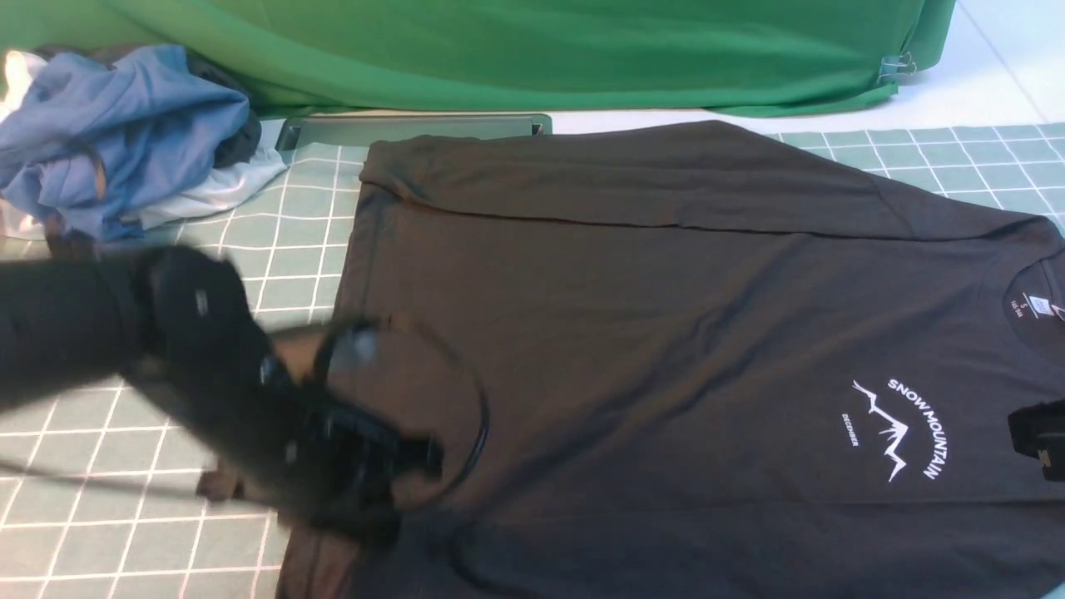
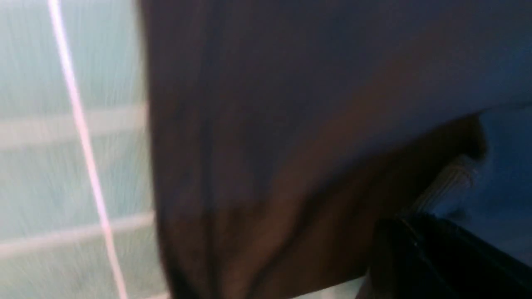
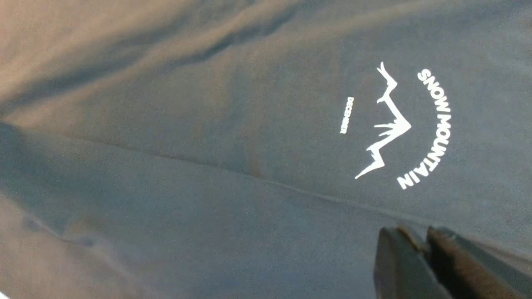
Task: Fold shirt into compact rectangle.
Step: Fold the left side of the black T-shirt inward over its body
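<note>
The left gripper, clamped shut on the shirt (image 1: 666, 333) at the near-left hem, and right gripper (image 3: 413, 233), part open above the shirt beside the print (image 1: 903, 428), seem poised to fold it.

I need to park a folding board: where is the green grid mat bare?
Bare green grid mat shows near left, below the black left arm, bordered by the black knit T-shirt hem; also the far-right mat corner, between shirt shoulder and green backdrop cloth. Crowded: blue and white garment pile far left; shirt fills the middle.
</note>
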{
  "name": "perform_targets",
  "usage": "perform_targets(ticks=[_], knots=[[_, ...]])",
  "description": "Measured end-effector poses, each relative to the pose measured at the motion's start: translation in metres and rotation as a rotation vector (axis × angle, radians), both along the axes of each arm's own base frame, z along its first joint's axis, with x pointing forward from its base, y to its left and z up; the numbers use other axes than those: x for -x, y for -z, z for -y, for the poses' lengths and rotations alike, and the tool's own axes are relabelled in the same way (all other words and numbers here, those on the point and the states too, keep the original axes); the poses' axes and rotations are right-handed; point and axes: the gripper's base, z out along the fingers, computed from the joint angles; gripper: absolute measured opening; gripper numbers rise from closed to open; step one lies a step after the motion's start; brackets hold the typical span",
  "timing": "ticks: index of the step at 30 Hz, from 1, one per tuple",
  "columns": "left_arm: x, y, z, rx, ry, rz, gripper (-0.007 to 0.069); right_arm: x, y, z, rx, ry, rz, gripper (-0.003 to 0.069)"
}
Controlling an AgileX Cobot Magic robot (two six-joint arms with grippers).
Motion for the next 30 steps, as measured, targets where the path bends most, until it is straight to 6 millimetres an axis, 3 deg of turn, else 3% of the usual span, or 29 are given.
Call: perform_targets(ticks=[5,8,11,18,22,26,30], knots=[[-0.027,-0.067,0.005,0.003,0.004,0.178,0.0028,0.0,0.0,0.0,0.0,0.0,0.0,0.011],[-0.042,-0.092,0.007,0.028,-0.014,0.25,0.0028,0.0,0.0,0.0,0.0,0.001,0.003,0.0114],[-0.062,-0.099,0.003,0.035,-0.052,0.276,0.0028,-0.001,0.0,0.0,0.001,0.003,0.01,0.0119],[-0.114,-0.076,-0.025,0.039,-0.145,0.232,0.0028,-0.003,-0.002,0.001,0.002,0.013,0.036,0.0126],[-0.144,-0.046,-0.032,0.061,-0.173,0.176,0.0028,-0.005,-0.003,0.001,0.003,0.021,0.06,0.013],[-0.163,-0.017,-0.031,0.056,-0.183,0.159,0.0029,-0.006,-0.004,0.002,0.003,0.028,0.076,0.0141],[-0.171,-0.003,-0.031,0.041,-0.187,0.157,0.0034,-0.006,-0.004,0.002,0.004,0.029,0.081,0.0145]])
